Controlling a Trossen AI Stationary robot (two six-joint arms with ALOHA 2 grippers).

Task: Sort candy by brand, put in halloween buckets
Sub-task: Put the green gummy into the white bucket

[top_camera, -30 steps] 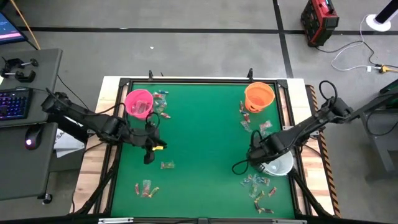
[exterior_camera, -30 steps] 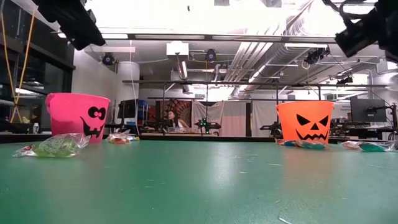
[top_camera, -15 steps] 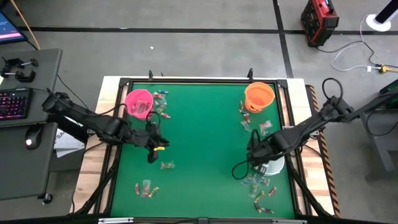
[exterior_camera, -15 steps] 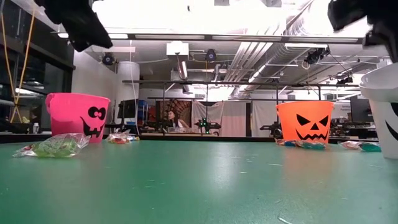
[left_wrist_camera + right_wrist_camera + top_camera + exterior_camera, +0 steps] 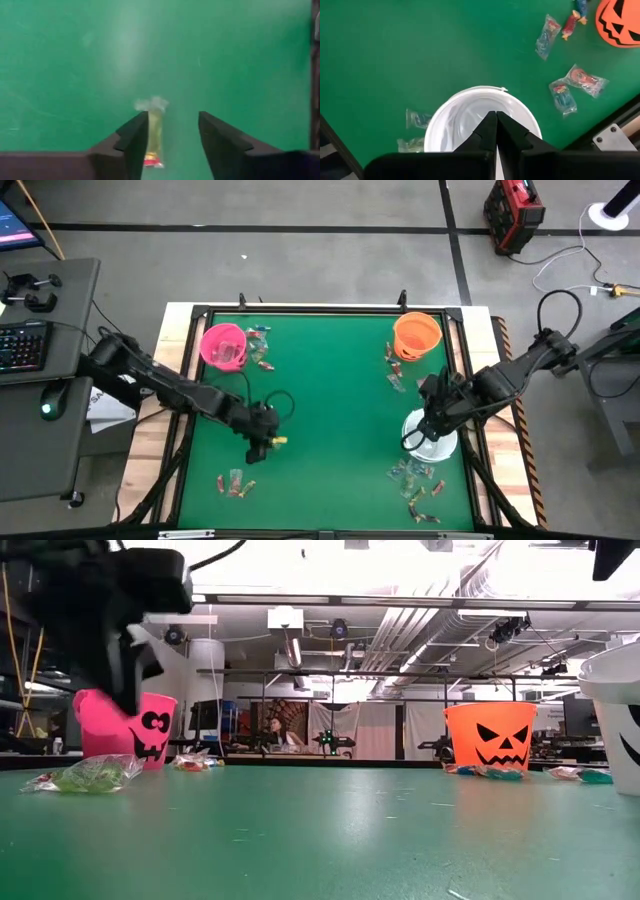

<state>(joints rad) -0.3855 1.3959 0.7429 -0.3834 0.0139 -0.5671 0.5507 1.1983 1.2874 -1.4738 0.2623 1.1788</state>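
Your left claw (image 5: 172,137) hangs spread around a clear-wrapped yellowish candy (image 5: 152,132) on the green counter (image 5: 330,390); your right claw (image 5: 496,131), pressed together, hovers over the white translucent plastic bucket (image 5: 455,120).

A bright pink bucket (image 5: 126,727) and an orange bucket (image 5: 490,735) show black jack-o'-lantern faces on a green table (image 5: 330,390). The third bucket (image 5: 482,122) is white, with clear, red and blue candy wrappers (image 5: 572,85) nearby.

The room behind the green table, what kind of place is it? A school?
Probably a robotics lab or workshop, not a school. The low view shows a big open hall with bare silver ceiling ducts and workbenches with dark monitors. From above, two dark robot arms work over the green felt-topped table, beside a desk with a keyboard.
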